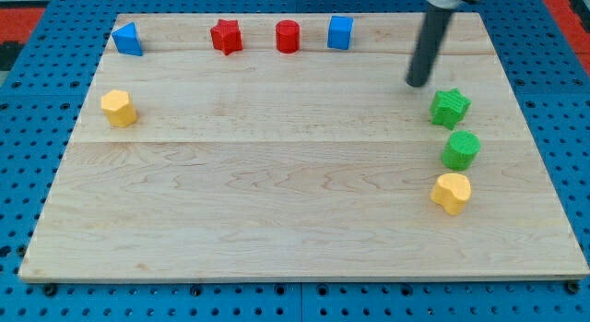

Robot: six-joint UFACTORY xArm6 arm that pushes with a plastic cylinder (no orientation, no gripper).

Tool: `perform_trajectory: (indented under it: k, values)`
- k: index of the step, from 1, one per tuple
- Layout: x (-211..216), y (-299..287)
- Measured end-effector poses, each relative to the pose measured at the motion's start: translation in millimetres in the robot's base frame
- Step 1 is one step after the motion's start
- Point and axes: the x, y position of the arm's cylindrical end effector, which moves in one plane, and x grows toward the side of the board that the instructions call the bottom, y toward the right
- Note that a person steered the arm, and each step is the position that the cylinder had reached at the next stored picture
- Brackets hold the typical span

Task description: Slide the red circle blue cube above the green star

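Observation:
The red circle (288, 36) and the blue cube (340, 32) stand side by side near the board's top edge, the cube to the right of the circle. The green star (450, 107) lies at the view's right. My tip (418, 83) rests on the board just up and left of the green star, and well right of and below the blue cube. It touches no block.
A red star (226, 36) sits left of the red circle. A blue triangular block (127, 40) is at the top left, a yellow block (118, 108) below it. A green round block (460, 149) and a yellow block (451, 193) lie below the green star.

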Motion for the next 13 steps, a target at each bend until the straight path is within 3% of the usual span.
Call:
perform_trajectory:
  k: [2,3,4,5,6,7,9,10,11,13]
  values:
    - [-52,-125]
    - [-92,-124]
    - [-89,-78]
    - [-9,-15]
    - [9,5]
    - [6,-15]
    - [58,-3]
    - [37,46]
    - [33,17]
    - [-17,-167]
